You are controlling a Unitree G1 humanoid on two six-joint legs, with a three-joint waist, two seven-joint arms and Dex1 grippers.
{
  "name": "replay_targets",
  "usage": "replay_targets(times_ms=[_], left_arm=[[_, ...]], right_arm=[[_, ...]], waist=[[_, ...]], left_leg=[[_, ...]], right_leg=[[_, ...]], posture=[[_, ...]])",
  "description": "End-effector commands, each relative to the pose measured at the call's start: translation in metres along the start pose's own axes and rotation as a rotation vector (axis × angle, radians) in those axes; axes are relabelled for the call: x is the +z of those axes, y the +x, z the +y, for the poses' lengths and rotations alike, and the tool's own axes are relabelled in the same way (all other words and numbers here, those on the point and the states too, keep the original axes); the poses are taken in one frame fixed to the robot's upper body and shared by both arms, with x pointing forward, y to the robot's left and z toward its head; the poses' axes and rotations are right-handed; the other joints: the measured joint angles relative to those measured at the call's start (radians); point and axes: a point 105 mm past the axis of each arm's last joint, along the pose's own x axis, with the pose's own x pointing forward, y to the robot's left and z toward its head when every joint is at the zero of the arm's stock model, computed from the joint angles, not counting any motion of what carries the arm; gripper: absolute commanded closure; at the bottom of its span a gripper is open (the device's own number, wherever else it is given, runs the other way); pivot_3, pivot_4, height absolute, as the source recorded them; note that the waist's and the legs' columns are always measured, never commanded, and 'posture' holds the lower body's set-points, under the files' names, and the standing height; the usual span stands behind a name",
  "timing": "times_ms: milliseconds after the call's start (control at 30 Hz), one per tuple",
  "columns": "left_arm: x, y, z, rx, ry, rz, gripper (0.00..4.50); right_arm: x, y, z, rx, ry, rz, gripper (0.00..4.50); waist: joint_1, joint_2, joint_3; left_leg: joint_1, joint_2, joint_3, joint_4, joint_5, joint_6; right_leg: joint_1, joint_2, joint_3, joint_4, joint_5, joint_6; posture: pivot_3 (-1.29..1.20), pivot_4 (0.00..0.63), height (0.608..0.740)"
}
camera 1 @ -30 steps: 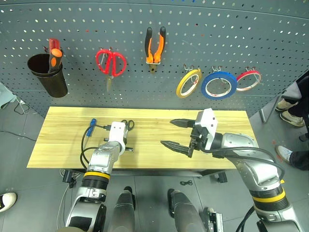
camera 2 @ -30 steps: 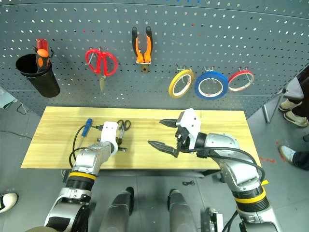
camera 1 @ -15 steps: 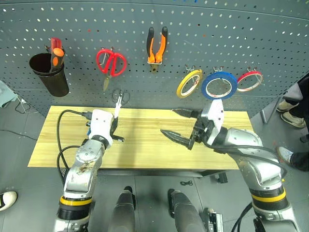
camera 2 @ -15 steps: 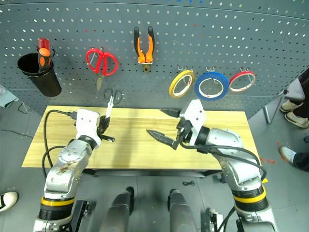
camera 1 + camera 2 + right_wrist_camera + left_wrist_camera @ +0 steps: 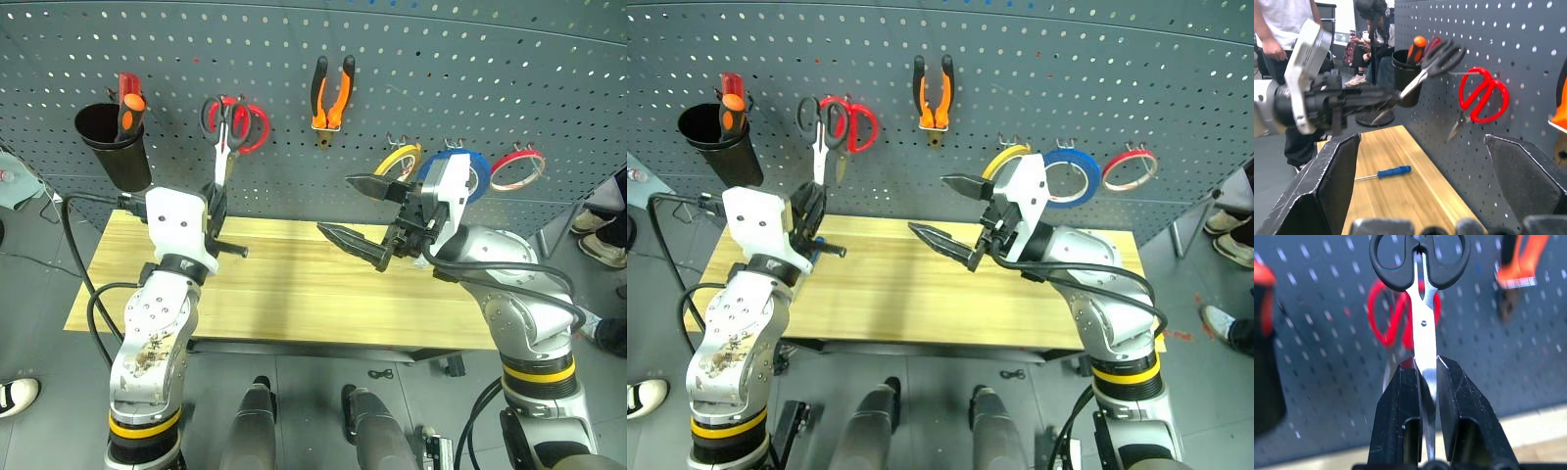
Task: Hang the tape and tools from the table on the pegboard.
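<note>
From the head views, the left claw (image 5: 217, 217) is raised in front of the pegboard (image 5: 411, 39), clamped on the blades of the black-handled scissors (image 5: 221, 132). Their handles point up and overlap the red-handled scissors (image 5: 250, 125) hanging on the board. A black cup (image 5: 113, 147) holding orange and red-handled tools hangs to the left of them. The orange-and-black pliers (image 5: 330, 93) hang on a hook near the middle of the board. To the right hang the yellow tape (image 5: 1004, 157), a blue roll (image 5: 1073, 176) and a thin red roll (image 5: 517, 168). The right claw (image 5: 358, 211) hovers over the wooden surface (image 5: 294, 294) with its 2 fingers spread wide and nothing between them — it partly hides the yellow tape.

The left wrist view shows 2 black fingers (image 5: 1400, 406) pressed against the steel blades of the scissors, handles up at the top, the red scissors blurred behind on the board.

In the right wrist view the right claw's fingers (image 5: 1332, 186) stand far apart. Between them lies the blue-handled screwdriver (image 5: 1383, 173) flat on the surface, close to the board. The left claw (image 5: 1386, 103) holds the black scissors (image 5: 1437, 61) just beside the red pair (image 5: 1481, 100). People stand in the background.
</note>
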Motion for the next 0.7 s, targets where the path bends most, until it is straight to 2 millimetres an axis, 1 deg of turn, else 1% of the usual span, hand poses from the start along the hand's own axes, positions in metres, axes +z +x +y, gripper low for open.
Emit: replay_targets(times_ms=[33,100,267,400,600,667,700], left_arm=[[0.005,0.002,-0.001,0.009,0.006,-0.020,4.47],[0.002,0.003,-0.002,0.007,0.004,-0.010,4.47],[-0.015,0.007,-0.005,0.006,-0.011,0.062,4.47],[-0.019,0.008,-0.002,0.035,-0.037,0.088,4.47],[-0.024,0.018,-0.008,-0.008,-0.019,0.106,4.47],[-0.025,0.020,-0.007,-0.008,-0.018,0.105,3.44],[-0.026,0.020,-0.006,-0.008,-0.017,0.108,3.05]], right_arm=[[0.015,0.000,-0.002,-0.002,-0.032,-0.052,0.00],[0.017,0.001,-0.003,-0.006,-0.034,-0.055,0.00],[0.015,-0.001,-0.005,-0.014,-0.037,-0.037,0.00],[0.014,-0.003,-0.004,-0.020,-0.033,-0.031,0.00],[0.014,-0.003,-0.005,-0.025,-0.032,-0.030,0.00],[0.015,-0.003,-0.004,-0.023,-0.031,-0.031,0.00],[0.014,-0.003,-0.004,-0.021,-0.031,-0.030,0.00]], waist=[[-0.001,0.000,0.000],[-0.002,0.000,0.000],[-0.002,0.000,0.000],[-0.002,0.000,0.000],[-0.003,0.000,0.000],[-0.003,0.000,0.000],[-0.003,0.000,0.000]], left_leg=[[0.000,0.000,0.000,0.000,0.000,0.000],[0.000,0.000,0.000,-0.001,0.000,0.000],[0.000,0.000,0.000,0.000,0.000,0.000],[0.000,0.000,0.000,0.000,0.000,0.000],[0.000,0.000,0.000,0.000,0.000,0.000],[0.000,0.000,0.000,0.000,0.000,0.000],[0.000,0.000,0.000,0.000,0.000,0.000]], right_leg=[[0.000,0.000,0.000,0.000,0.000,0.000],[0.000,0.000,0.000,0.000,0.000,-0.001],[0.000,0.000,0.000,0.001,0.000,-0.001],[0.000,0.000,0.000,0.001,0.000,-0.001],[0.000,0.000,0.000,0.001,0.000,-0.001],[0.000,0.000,0.000,0.001,0.000,-0.001],[0.000,0.000,0.000,0.001,0.000,-0.001]], posture=[[0.13,0.235,0.740],[0.13,0.235,0.740],[0.10,0.231,0.740],[0.10,0.234,0.740],[0.09,0.238,0.740],[0.10,0.243,0.740],[0.10,0.243,0.740]])
